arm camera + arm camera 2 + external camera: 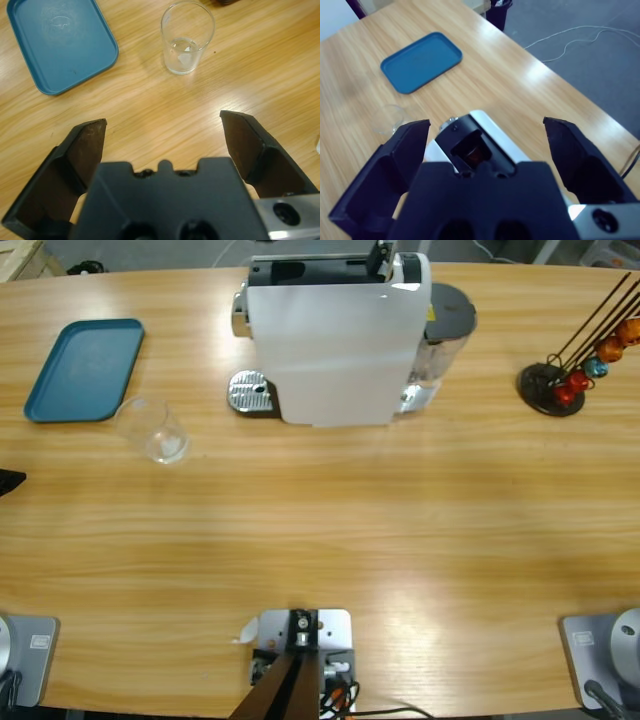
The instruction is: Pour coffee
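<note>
A clear glass tumbler stands upright on the table, left of the white coffee machine and just right of the blue tray. No coffee is in view; the tumbler looks clear. My left gripper is open, well above the wood and a short way from the tumbler, with nothing between its jaws. Only its black tip shows at the high view's left edge. My right gripper is open, off to the right of the machine, holding nothing.
The machine's silver drip plate faces the tumbler. A black capsule stand with orange, red and blue capsules sits at the far right. The tray lies empty left of the glass. Bare wood fills the front half of the table.
</note>
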